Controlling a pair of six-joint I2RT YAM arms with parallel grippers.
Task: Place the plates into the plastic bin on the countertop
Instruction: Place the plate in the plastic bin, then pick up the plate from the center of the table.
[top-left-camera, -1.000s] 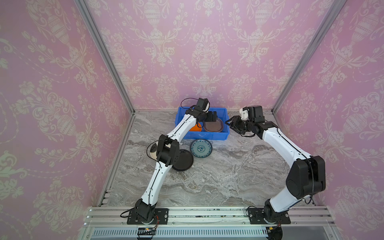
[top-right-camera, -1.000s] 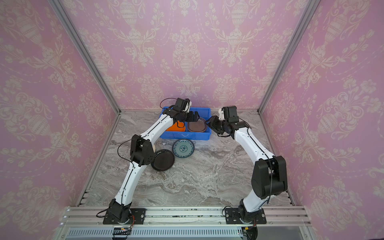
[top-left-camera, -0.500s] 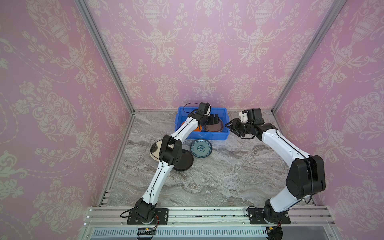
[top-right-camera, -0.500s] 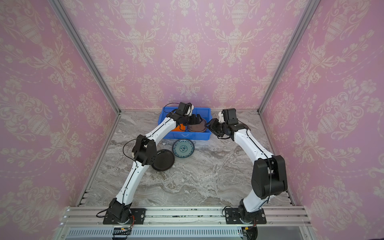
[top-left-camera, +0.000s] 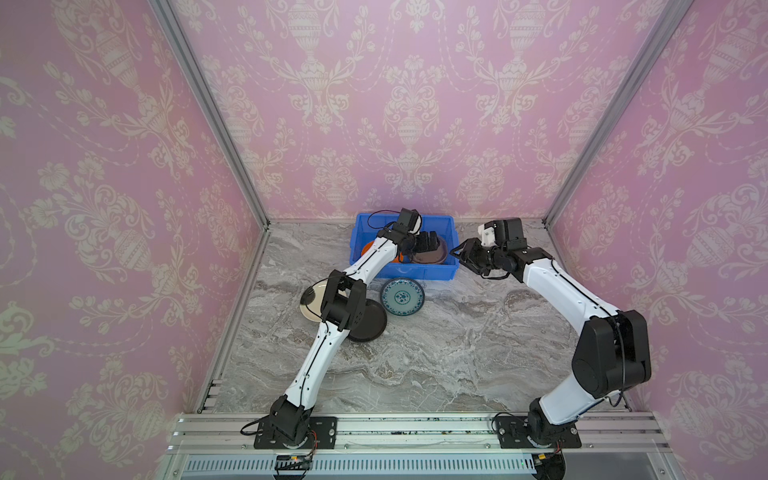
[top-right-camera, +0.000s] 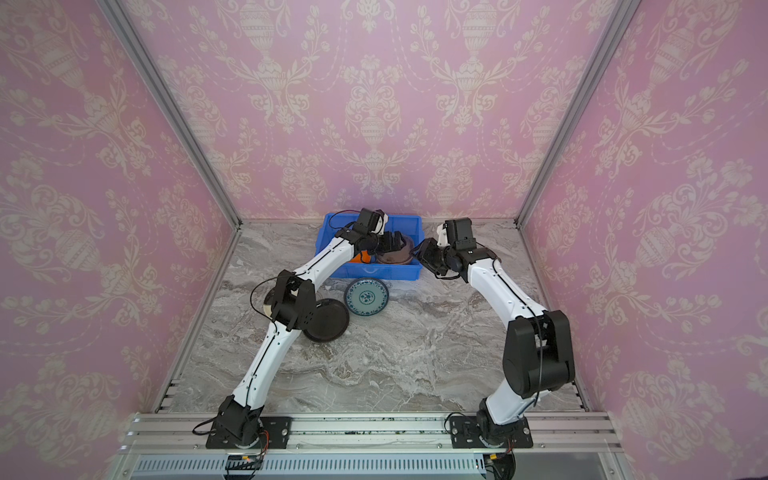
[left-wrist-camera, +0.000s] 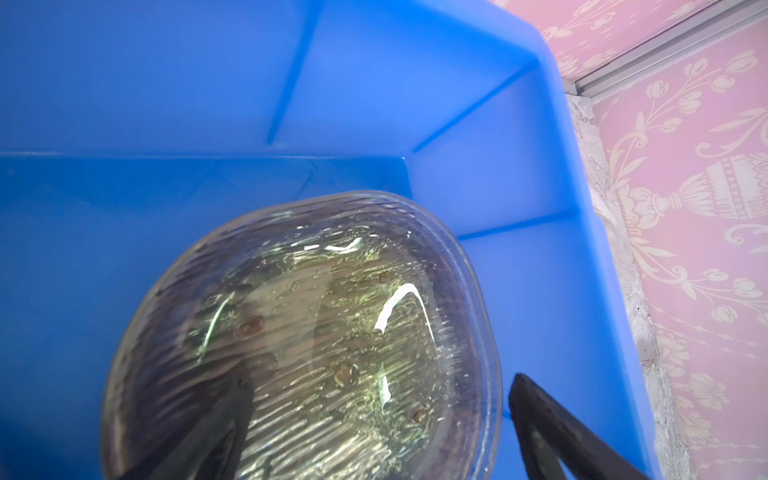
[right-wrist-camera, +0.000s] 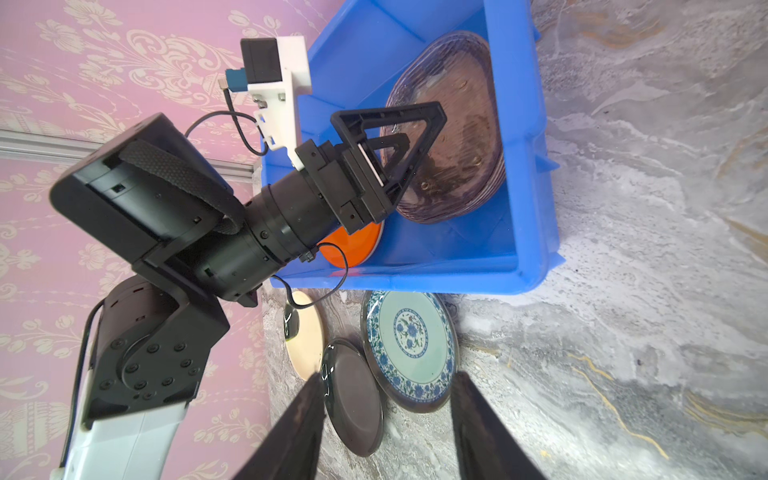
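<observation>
Left jaws spread wide and empty, hanging over the stack of brownish translucent rounded-square plates (left-wrist-camera: 332, 332). One finger (left-wrist-camera: 540, 419) sits outside the stack's rim, toward the wall of the bright blue plastic bin (top-left-camera: 419, 272). Stack is in the bin end nearest the right arm; count unclear. Right jaws part-way apart, nothing between them, off the grey marble-veined surface (top-left-camera: 457, 353) and just beside that end wall. An orange round plate (right-wrist-camera: 353, 245) is in the bin's other half, partly hidden by the left arm (top-left-camera: 374, 257). Three plates not in yet, all flat on the surface in front of the bin: teal-patterned round plate (top-left-camera: 402, 296) closest, black round plate (top-left-camera: 370, 322) right against it, cream round plate (top-left-camera: 311, 299) half under the left elbow. Looks about halfway done. My read on handling: all stiff, glossy, slick and chip-prone, light enough for one arm. They lie flat, so pinch the raised rim at a free edge, not across the face. Teal one has the clearest rim. The black one may drag its neighbours.
</observation>
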